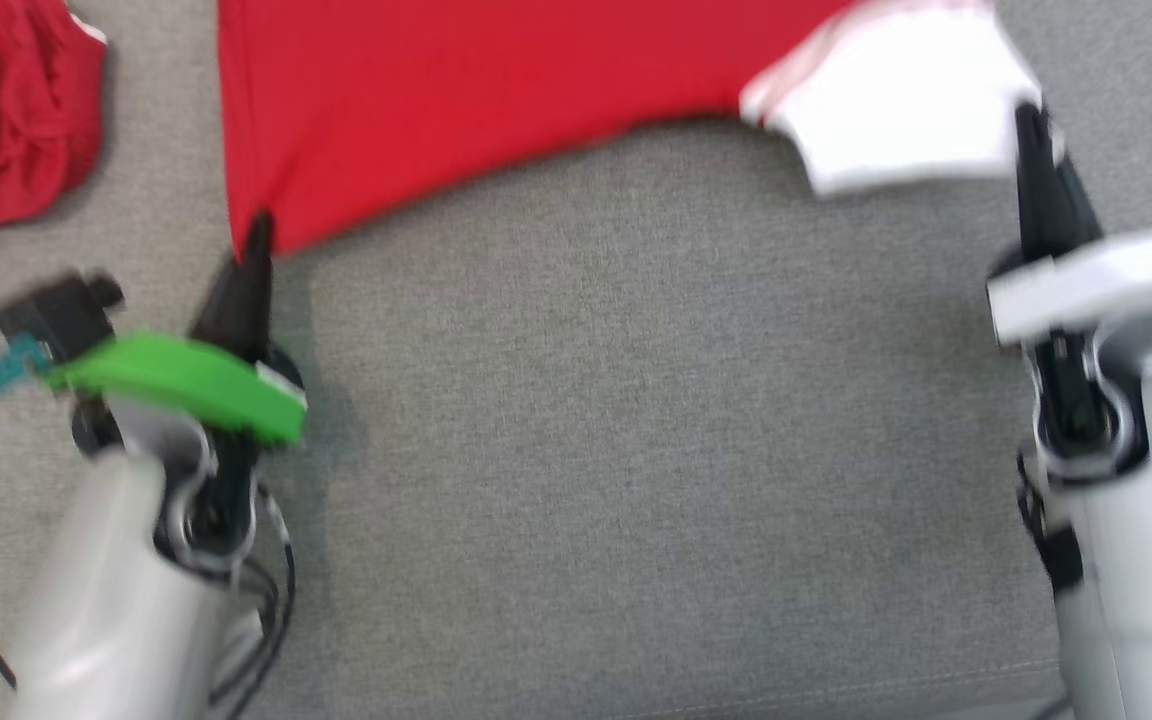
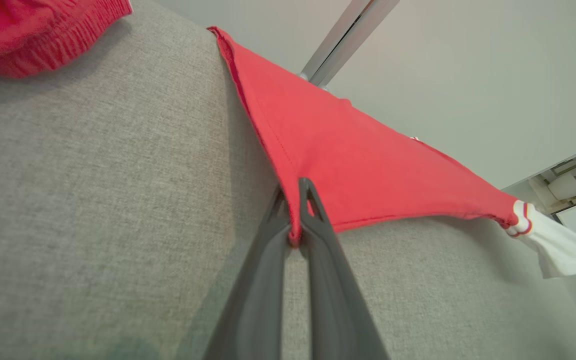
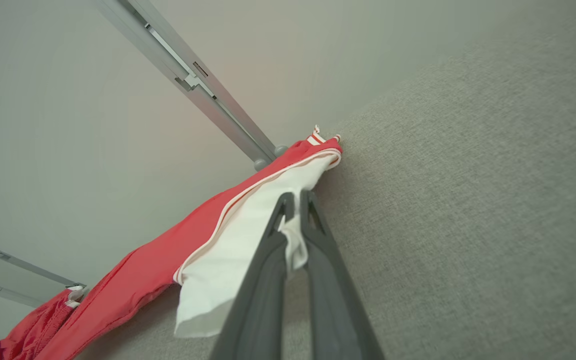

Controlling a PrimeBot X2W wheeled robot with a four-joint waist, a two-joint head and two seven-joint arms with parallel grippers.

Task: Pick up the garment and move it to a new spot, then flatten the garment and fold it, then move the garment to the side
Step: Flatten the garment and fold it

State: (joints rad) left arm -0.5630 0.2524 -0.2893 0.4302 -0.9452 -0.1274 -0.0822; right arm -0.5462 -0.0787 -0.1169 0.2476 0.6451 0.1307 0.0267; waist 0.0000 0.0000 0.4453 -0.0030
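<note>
With both sets of jaws pinched tight on cloth, I have the garment (image 1: 486, 90) strung between my two arms. The left gripper (image 2: 299, 186) is closed on a red hem corner, the stitched edge running away from the fingertips. The right gripper (image 3: 295, 197) is closed on the white sleeve (image 1: 896, 110), a fold of it bunched between the fingers. The red body stretches fairly taut from one grip to the other, and its lower edge sags in a shallow curve across the top of the head view. Near both grips the cloth looks lifted just off the grey fabric surface (image 1: 636, 450). Its far part runs past the top of the frame, so I cannot tell how much of it lies flat.

Off to my left sits a second, crumpled red garment (image 1: 6, 130), well apart from the one I hold. A metal rail (image 3: 193, 85) crosses the pale wall behind.

My reading is that I am between carrying and spreading: the piece is picked up and pulled open, but not yet flattened or folded. The head view is smeared (not much help for fine alignment), so I would trust the wrist cameras. The next move calls for keeping the two grips level and evenly apart and drawing the cloth toward me over open surface. Then both sides go down together so the hem lands straight, without the sleeve tucking under, before either grip lets go.
</note>
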